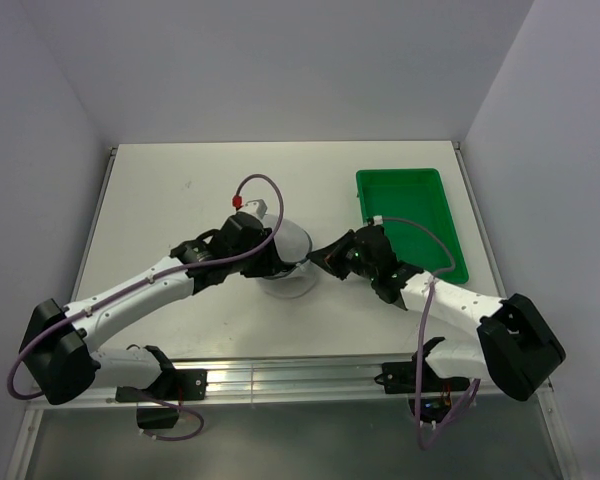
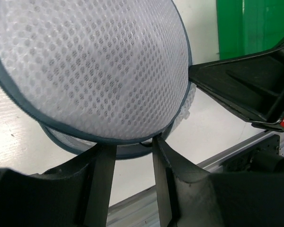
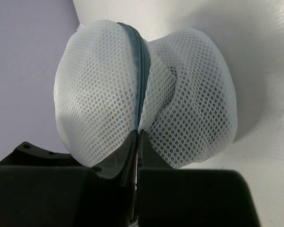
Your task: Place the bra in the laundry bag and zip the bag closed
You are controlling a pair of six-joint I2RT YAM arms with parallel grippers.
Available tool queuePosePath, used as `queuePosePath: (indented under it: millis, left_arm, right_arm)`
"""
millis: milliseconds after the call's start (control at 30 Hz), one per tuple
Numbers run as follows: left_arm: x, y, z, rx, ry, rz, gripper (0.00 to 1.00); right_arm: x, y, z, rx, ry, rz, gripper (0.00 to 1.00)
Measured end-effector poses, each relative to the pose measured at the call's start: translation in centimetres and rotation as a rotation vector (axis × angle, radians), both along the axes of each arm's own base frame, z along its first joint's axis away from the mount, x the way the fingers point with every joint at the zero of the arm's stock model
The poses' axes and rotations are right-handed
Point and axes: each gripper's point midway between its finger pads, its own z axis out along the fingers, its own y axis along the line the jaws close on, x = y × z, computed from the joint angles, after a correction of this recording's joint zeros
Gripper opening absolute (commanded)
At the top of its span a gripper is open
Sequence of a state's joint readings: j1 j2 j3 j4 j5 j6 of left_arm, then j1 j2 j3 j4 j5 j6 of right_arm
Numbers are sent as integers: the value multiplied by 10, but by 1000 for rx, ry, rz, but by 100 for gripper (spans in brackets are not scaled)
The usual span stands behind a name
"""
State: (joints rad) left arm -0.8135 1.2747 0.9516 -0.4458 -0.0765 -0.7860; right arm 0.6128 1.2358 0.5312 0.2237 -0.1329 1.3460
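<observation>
The laundry bag [image 1: 292,262] sat near the middle of the table [image 1: 170,190], propped up rather than lying flat, its pale mesh bulging into two rounded lobes either side of the dark zipper [image 3: 140,71]. I could see no black bra anywhere outside it. A greyer patch showed through the mesh on one side, so I judged the bra was already inside, though I couldn't make it out for certain.

Along the stretch I could see, the zipper teeth looked joined. My right gripper [image 3: 138,135] was clenched tight just where that zipper line ended. I took that to be a grip on the bag's edge, as the pull itself was by my left gripper's fingers.

My left gripper [image 2: 131,147] was on the opposite side, fingers [image 2: 103,179] part-way apart at the bag's dark-edged rim but not gripping it. My right gripper's hold was what kept the bag raised and taut, so the zipper had something to pull against instead of the whole pouch sliding along.

The green tray [image 1: 410,225] stood well apart near the table's right edge, with nothing in it that I could see.
</observation>
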Motion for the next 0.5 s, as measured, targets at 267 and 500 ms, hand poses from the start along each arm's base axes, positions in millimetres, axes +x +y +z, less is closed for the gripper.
queuePosePath:
  millis: [267,500]
  left_arm:
    - [-18,-20,36,-1,-45,-67,46]
    - [-52,-48,56,-77,-66,-130,45]
  right_arm:
    - [-3,-3,16,-22,-56,-35,0]
    - [-3,-4,14,-40,-60,-57,0]
